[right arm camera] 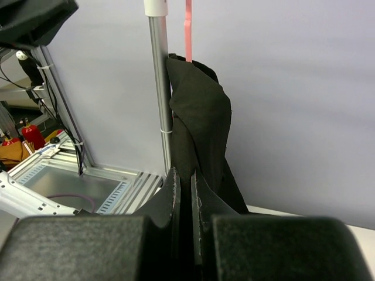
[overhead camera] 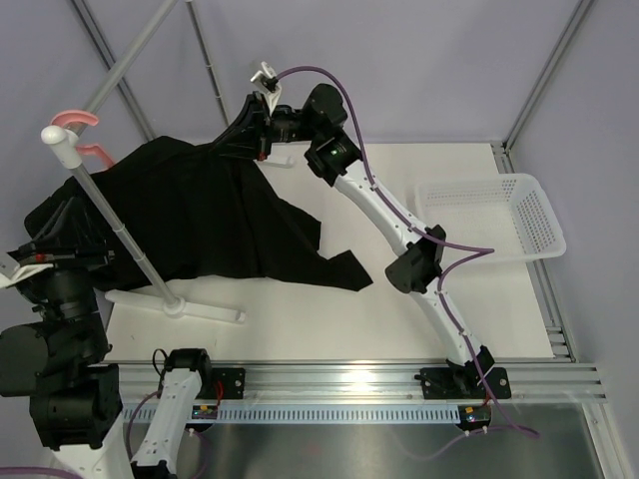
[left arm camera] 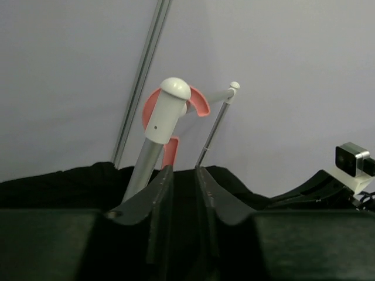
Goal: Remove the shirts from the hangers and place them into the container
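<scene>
Shirt (overhead camera: 200,215) limp, soft: your right tool (right arm camera: 186,178) pinches its far edge; left tool (left arm camera: 183,171) unclear. Grip near hanger (left arm camera: 171,151).

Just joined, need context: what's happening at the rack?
The right arm has its jaws shut on the far edge of the black shirt. The shirt hangs on a pink hanger hooked over the white rack pole. The left arm has its jaws just below the hanger hook, narrowly apart; a grip there isn't clear. The white basket holds no shirt.
</scene>
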Motion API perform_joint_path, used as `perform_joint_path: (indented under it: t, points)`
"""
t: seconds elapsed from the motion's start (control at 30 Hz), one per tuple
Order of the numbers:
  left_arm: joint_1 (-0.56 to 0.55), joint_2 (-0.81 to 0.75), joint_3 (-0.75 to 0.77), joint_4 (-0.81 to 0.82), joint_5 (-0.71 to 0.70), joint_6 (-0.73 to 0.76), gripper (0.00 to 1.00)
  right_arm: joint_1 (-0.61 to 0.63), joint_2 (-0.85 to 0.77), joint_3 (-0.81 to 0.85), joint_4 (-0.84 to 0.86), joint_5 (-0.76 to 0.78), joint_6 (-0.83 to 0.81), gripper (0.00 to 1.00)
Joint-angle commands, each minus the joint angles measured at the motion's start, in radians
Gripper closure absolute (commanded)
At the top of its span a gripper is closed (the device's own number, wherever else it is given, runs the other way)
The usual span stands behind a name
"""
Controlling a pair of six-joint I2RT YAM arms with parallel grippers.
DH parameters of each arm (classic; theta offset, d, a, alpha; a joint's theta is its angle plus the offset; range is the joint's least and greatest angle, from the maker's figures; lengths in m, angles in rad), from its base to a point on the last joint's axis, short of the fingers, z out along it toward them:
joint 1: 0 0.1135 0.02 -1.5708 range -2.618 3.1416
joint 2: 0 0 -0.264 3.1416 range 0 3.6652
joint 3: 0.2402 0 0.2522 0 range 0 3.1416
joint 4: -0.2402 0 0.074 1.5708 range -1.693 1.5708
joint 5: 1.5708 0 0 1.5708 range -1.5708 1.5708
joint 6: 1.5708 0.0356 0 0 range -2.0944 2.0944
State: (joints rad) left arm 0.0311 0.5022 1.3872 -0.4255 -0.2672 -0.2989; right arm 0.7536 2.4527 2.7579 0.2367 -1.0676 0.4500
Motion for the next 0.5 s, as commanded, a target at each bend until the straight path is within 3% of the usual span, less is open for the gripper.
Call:
perform_joint_path:
  t: [0.0, 0.07, 0.3, 0.47]
  points:
    - [0.000, -0.036, 0.001, -0.096, -0.032, -0.008, 0.85, -0.031, -0.093, -0.009, 0.012, 0.001, 0.030, 1.00]
    - [0.001, -0.039, -0.020, -0.169, -0.082, -0.006, 1.00, -0.036, -0.103, -0.029, 0.016, -0.005, 0.041, 1.00]
    - [0.000, -0.008, -0.106, -0.239, -0.292, -0.042, 1.00, -0.040, -0.138, -0.103, 0.042, -0.035, 0.064, 1.00]
    - [0.001, 0.004, -0.204, -0.150, -0.397, -0.049, 1.00, -0.042, -0.113, -0.093, 0.067, -0.049, 0.087, 1.00]
